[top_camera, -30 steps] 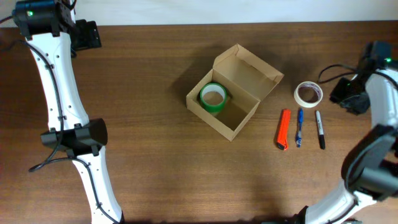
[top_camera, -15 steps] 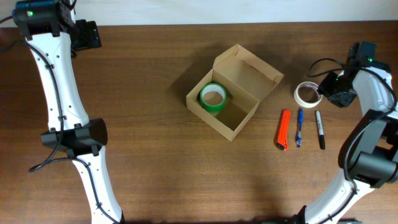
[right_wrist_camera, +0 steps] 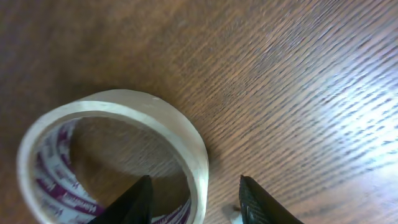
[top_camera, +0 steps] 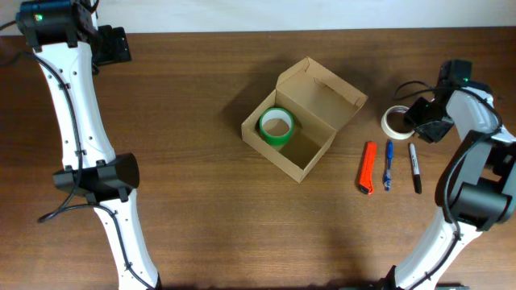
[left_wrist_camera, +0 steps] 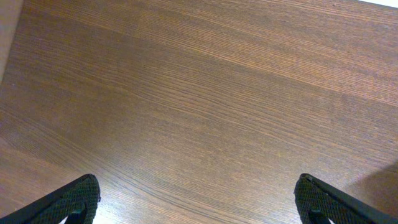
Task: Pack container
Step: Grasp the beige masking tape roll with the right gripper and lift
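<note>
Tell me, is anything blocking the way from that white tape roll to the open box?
Mostly no: bare table lies between the white tape roll and the container. Only its raised lid flap faces the roll, so the roll would likely go over it.

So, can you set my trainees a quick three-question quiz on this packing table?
1. True or false: the box already holds two rolls.
2. Order these from left to right in the overhead view: marker, cutter, pen.
3. The right fingers stand either side of one thing's wall. Which thing?

Key
1. False: only the green tape is inside.
2. Cutter, pen, marker.
3. The white tape, lying on the table outside the box.
</note>
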{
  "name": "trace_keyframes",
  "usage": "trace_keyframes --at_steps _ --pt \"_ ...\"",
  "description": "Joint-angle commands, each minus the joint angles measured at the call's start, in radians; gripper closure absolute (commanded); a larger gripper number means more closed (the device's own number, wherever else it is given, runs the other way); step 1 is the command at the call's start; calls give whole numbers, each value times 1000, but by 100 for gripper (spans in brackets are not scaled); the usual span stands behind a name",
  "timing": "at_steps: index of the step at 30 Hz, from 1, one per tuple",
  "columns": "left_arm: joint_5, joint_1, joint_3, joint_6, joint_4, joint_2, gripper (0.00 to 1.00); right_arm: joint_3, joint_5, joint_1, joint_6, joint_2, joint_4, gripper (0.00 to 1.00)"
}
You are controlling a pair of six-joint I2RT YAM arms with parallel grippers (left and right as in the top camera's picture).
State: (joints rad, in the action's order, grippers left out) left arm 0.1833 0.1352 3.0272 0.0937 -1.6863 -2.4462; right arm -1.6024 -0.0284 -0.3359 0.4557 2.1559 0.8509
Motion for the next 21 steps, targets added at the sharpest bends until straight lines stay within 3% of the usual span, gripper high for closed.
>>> trace_keyframes --at_steps 1,5,6,8,9,16,21 --pt "-7 1 -4 -5 -1 8 0 3 3 15 23 27 -3 59" --pt "-7 1 -4 -5 -1 8 0 5 2 19 37 50 -1 60" --pt "-7 1 -4 -5 -1 8 0 6 2 19 44 52 -2 65" --pt "-7 1 -4 -5 -1 8 0 6 2 21 44 56 -4 92" --pt "-7 1 -4 -5 -1 8 0 5 0 22 43 56 -4 96" --pt "-7 1 -4 -5 -1 8 0 -42 -97 19 -45 26 30 96" --pt "-7 1 -4 -5 -1 8 0 -183 -154 21 -153 -64 116 96"
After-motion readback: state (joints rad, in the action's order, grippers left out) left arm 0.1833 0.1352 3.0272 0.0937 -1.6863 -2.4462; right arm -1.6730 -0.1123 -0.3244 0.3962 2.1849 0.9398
